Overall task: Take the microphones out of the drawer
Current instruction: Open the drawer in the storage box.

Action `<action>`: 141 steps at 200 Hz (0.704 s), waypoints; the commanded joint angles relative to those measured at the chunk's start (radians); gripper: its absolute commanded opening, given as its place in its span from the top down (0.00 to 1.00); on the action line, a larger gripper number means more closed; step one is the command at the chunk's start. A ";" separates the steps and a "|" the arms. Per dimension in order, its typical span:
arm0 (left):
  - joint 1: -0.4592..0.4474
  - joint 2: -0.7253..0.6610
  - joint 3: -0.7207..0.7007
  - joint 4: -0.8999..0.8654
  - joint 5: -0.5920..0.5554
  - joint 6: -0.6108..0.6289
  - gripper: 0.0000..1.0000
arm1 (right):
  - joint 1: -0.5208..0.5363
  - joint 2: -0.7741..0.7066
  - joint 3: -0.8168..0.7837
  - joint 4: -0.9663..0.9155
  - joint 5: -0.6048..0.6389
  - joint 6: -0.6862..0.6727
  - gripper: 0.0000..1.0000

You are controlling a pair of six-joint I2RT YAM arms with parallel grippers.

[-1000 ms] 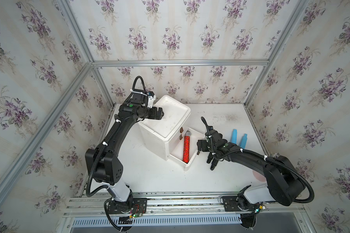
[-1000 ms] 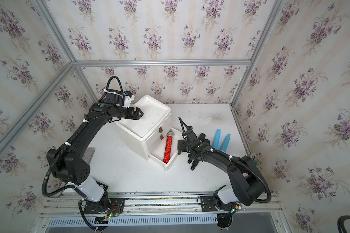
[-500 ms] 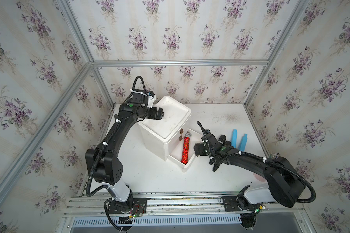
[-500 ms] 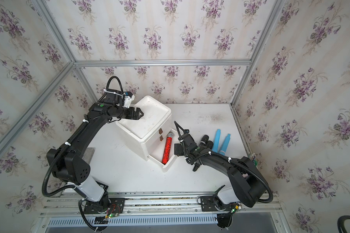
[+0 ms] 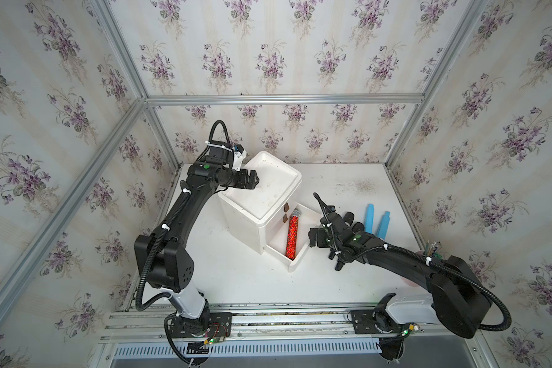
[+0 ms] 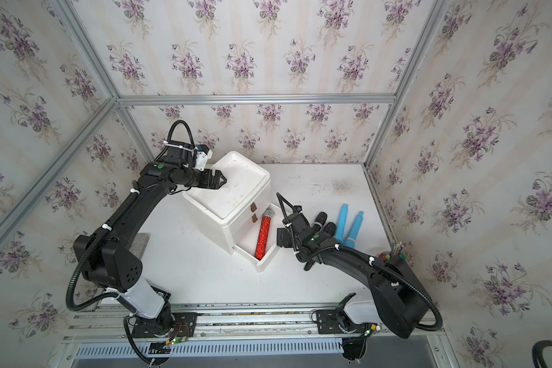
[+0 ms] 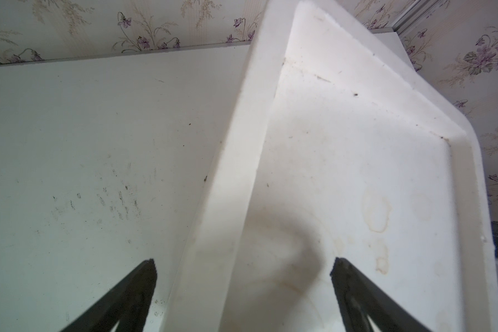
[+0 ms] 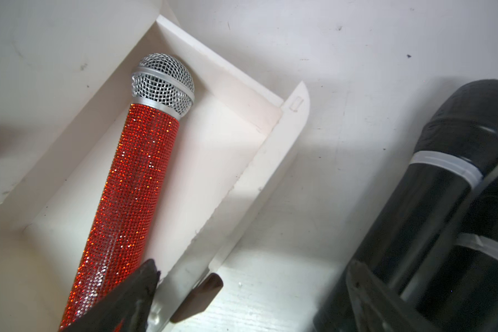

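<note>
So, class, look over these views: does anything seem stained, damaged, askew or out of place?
Only wear: brownish ring stains mark the cabinet top, and the table carries dark scuffs. The red microphone lies neatly in the open drawer; nothing spilled.

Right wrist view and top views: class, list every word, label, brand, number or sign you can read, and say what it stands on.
No readable text anywhere.
Red microphone: no brand or lettering shows.
Drawer: one small blank rectangle outline on its front, no letters.
Black microphones: plain pale bands only.
Green sticker on the left arm: a bare dot, nothing written.
</note>
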 commanded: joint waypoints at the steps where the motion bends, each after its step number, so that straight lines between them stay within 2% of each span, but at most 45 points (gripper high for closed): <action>1: 0.005 0.009 -0.012 -0.131 -0.016 -0.012 0.03 | 0.016 -0.041 0.007 -0.079 0.067 -0.053 0.00; 28: 0.005 0.012 -0.009 -0.131 -0.007 -0.016 0.03 | 0.018 -0.082 0.056 -0.051 0.047 -0.085 0.00; 70: 0.005 0.006 -0.011 -0.131 -0.006 -0.017 0.03 | 0.019 0.029 0.202 -0.085 -0.038 -0.119 0.00; 106: 0.005 -0.001 -0.012 -0.131 -0.016 -0.014 0.03 | 0.026 0.049 0.176 -0.001 -0.123 -0.116 0.00; 141: 0.006 -0.010 -0.014 -0.131 -0.017 -0.011 0.03 | 0.027 0.094 0.155 0.040 -0.165 -0.096 0.05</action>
